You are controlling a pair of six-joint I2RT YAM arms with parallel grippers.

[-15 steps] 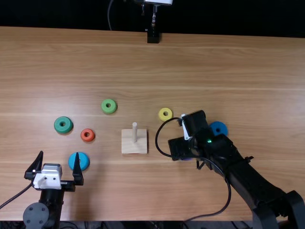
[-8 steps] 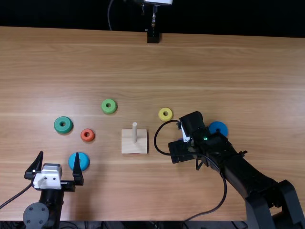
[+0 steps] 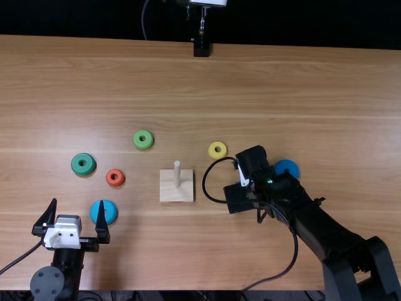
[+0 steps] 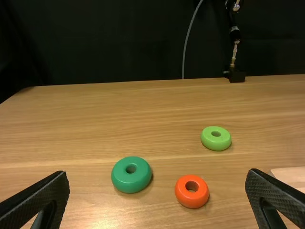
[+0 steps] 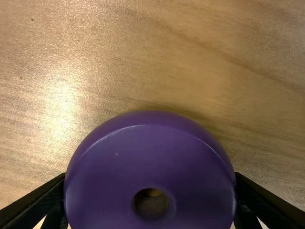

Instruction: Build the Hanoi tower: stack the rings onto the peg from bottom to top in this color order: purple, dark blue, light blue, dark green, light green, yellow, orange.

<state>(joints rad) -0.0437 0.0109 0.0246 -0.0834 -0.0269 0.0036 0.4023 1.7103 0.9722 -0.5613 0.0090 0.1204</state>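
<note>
My right gripper [image 3: 241, 193] is right of the wooden peg [image 3: 177, 175] and its square base [image 3: 168, 192]. In the right wrist view, the fingers of my right gripper [image 5: 150, 177] press both sides of the purple ring [image 5: 109, 174]. My left gripper [image 3: 78, 202], also in the left wrist view [image 4: 157, 172], stands open at the near left; the light blue ring [image 3: 109, 213] lies by its right finger. Others on the table: dark green [image 3: 83, 164], orange [image 3: 115, 177], light green [image 3: 143, 140], yellow [image 3: 217, 150], and dark blue [image 3: 287, 168] rings.
The right arm reaches over the table's right part, close beside the dark blue ring, with a black cable looping left of its gripper. A black stand [image 3: 201, 47] is at the table's far edge [image 3: 282, 47]. The peg's base [image 4: 290, 176] shows beside the left gripper's finger.
My right gripper has shifted slightly left, and its arm has moved a little left as well. The left arm and the loose rings have kept still.
</note>
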